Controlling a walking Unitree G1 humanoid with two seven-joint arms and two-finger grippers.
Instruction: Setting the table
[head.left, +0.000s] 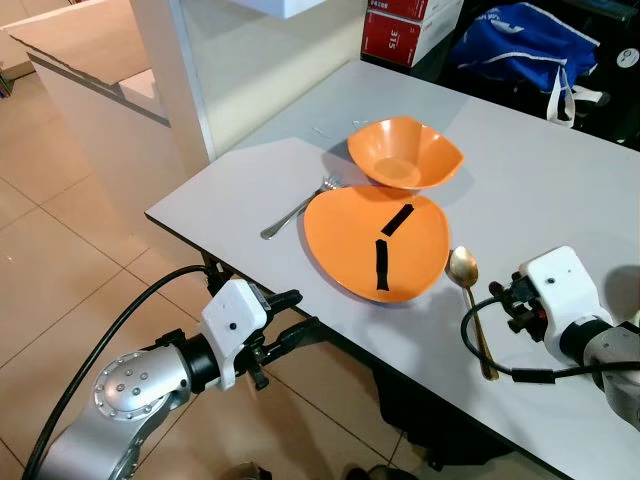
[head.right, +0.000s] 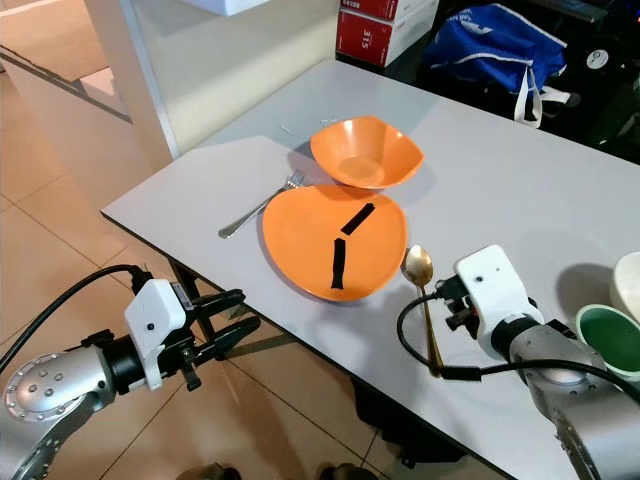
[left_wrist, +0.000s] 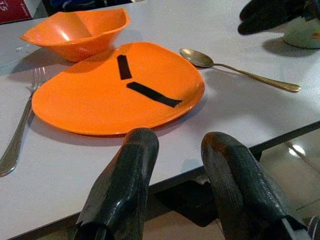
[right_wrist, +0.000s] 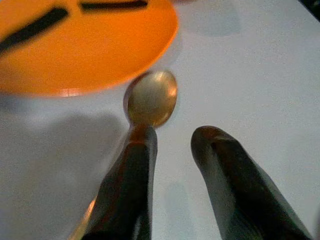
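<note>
An orange plate (head.left: 375, 240) with two black strips on it lies near the front edge of the grey table (head.left: 560, 190). An orange bowl (head.left: 405, 152) touches its far rim. A silver fork (head.left: 298, 210) lies to the plate's left and a gold spoon (head.left: 463, 268) to its right. My right gripper (right_wrist: 175, 135) hovers low just to the right of the spoon's handle, open, with the spoon's bowl (right_wrist: 151, 98) just beyond one fingertip. My left gripper (left_wrist: 181, 142) is open with nothing between its fingers, just off and below the table's front edge, pointing at the plate.
A green-lined cup (head.right: 612, 335) and a white cup (head.right: 630, 280) stand at the table's right. A blue bag (head.left: 525, 40) and a red box (head.left: 400, 30) sit at the far side. A white pillar (head.left: 170, 80) rises left of the table, above the tiled floor (head.left: 60, 260).
</note>
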